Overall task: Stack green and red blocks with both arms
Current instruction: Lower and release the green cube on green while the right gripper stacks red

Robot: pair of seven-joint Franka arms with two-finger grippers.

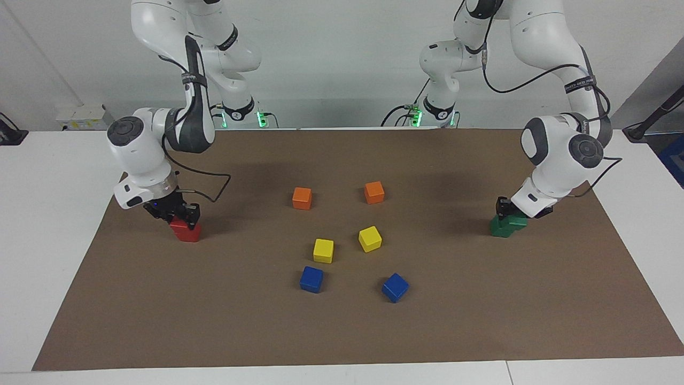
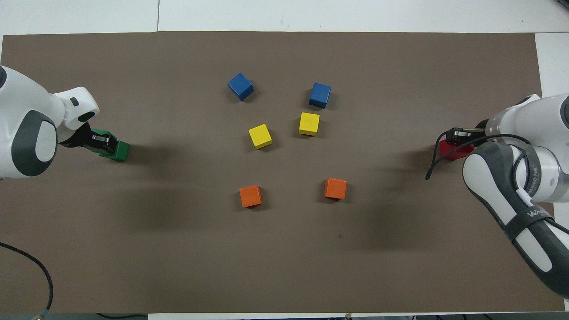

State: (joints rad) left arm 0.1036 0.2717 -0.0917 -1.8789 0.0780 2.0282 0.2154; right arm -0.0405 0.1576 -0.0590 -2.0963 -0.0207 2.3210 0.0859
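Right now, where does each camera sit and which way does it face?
Facing view: high across the table, facing the robots; both arms show, left gripper holding the top green block, right gripper at the red blocks.
Overhead view: above the robots' end, looking steeply down; only forearms and grippers show.
Shared: the brown mat, half a turn apart.

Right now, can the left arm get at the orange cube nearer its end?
Likely not yet: left gripper has jaws shut on a green block. Nothing stands between it and the orange cube, so once freed, probably yes.
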